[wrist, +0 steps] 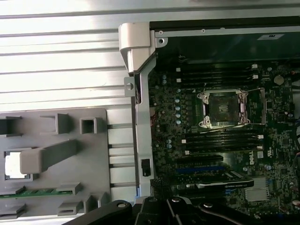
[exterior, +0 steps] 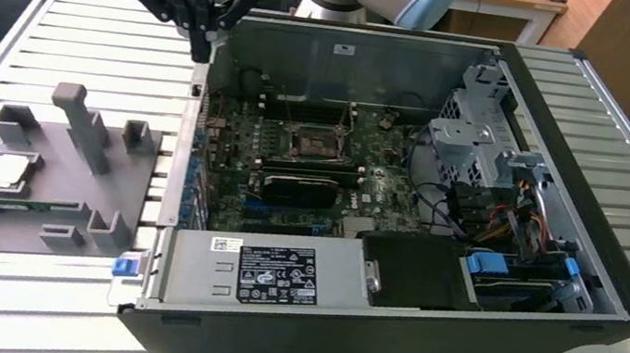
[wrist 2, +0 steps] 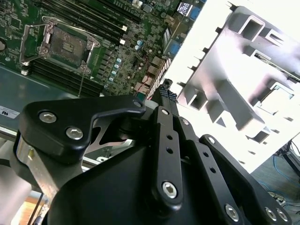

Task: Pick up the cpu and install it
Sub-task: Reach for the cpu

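Observation:
The cpu [exterior: 6, 171], a small square chip with a silver top, lies in a recess at the near left of the grey holder block [exterior: 99, 200], on the exterior view's left. In the first wrist view the cpu [wrist: 13, 165] is partly hidden behind an upright post. The silver-framed socket [exterior: 317, 144] sits on the green motherboard inside the open computer case and shows in both wrist views [wrist 2: 65, 44] [wrist: 221, 108]. My gripper [exterior: 200, 49] hangs above the case's left wall near its back corner, between holder and socket. Its fingers [wrist 2: 165, 91] are shut with nothing held.
The open black case [exterior: 600, 275] holds a power supply [exterior: 263, 272], drive cage [exterior: 478, 131] and cables. The holder's upright posts [exterior: 82, 128] rise beside the cpu. All of it stands on a slatted metal table [exterior: 85, 39]; a wooden desk stands behind.

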Controlling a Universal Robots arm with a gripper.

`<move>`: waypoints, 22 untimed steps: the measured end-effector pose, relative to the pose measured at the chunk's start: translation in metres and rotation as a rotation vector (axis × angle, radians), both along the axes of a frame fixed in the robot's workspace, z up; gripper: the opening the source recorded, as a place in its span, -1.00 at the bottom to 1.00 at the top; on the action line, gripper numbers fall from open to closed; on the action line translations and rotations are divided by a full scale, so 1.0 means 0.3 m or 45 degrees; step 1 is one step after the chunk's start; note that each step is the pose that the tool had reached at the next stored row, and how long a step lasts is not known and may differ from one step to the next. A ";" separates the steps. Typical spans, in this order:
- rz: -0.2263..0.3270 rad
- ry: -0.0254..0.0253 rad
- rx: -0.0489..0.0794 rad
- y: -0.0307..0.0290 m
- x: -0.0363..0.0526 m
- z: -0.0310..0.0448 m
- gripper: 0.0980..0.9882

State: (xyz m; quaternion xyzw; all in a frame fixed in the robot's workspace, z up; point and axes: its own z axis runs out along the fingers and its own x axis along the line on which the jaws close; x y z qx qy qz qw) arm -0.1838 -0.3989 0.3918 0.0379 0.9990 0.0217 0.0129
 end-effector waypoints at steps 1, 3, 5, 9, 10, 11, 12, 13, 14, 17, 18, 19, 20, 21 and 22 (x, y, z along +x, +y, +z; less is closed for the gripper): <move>0.000 0.0000 0.000 0.000 -0.001 0.000 -0.98; 0.000 0.0000 0.000 0.000 -0.004 0.000 -0.98; 0.000 0.0000 0.000 0.000 -0.007 0.000 -0.98; 0.000 0.0000 0.000 0.000 -0.014 -0.001 -0.98; 0.000 0.0000 0.000 0.000 -0.016 -0.001 -0.98; 0.000 0.0000 0.000 0.000 -0.018 -0.001 -0.98; 0.000 -0.0001 0.000 0.000 -0.020 -0.001 -0.98; 0.000 0.0000 0.000 0.000 -0.022 -0.001 -0.98; 0.000 0.0000 0.000 0.000 -0.024 -0.001 -0.98; 0.000 0.0000 0.000 0.000 -0.031 -0.001 -0.98; 0.000 -0.0001 0.000 0.000 -0.033 -0.001 -0.98; 0.000 0.0000 0.000 0.000 -0.035 -0.001 -0.98; 0.000 0.0000 0.000 0.000 -0.037 -0.002 -0.98; 0.000 0.0000 0.000 0.000 -0.039 -0.002 -0.98; 0.000 0.0000 0.000 0.000 -0.042 -0.002 -0.98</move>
